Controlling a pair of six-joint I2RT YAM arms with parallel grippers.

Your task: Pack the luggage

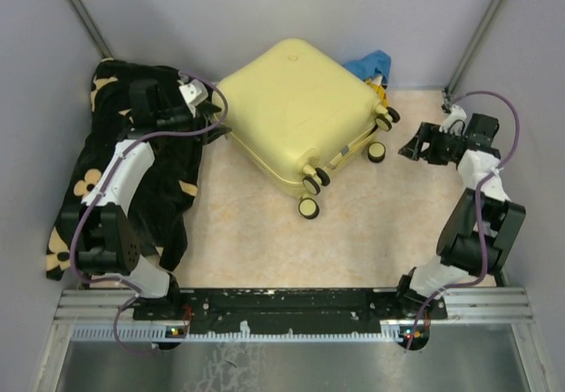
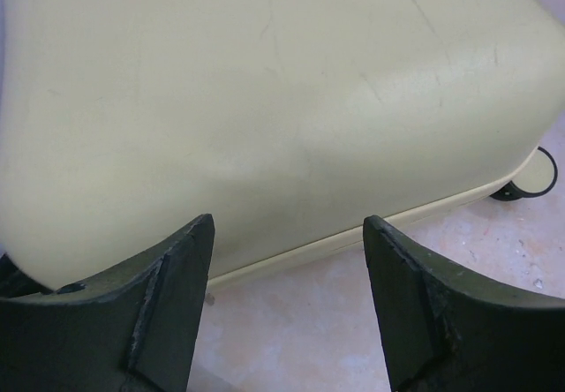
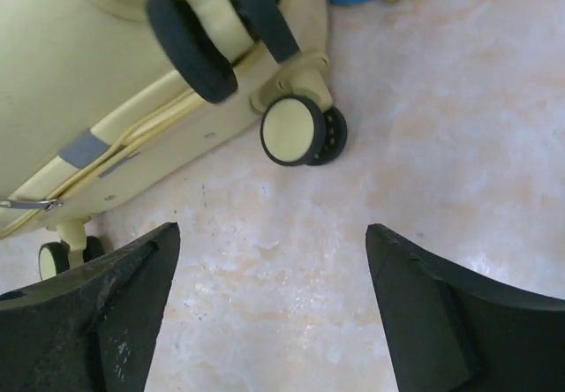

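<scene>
Left claw [image 2: 290,229] between luggage [image 1: 296,114] and flowered blanket [image 1: 150,189]

No readable text, label, brand or number, even on the luggage [image 1: 296,114].

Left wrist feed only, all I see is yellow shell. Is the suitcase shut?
Observer: Yes. The top view shows the suitcase lying flat with its lid down.
Operator: Where's the right gripper?
Observer: The right gripper is open and empty, off the case, just beyond its wheels.
Operator: Anything left outside?
Observer: A black flowered blanket lies on the table, left of the case.
</scene>
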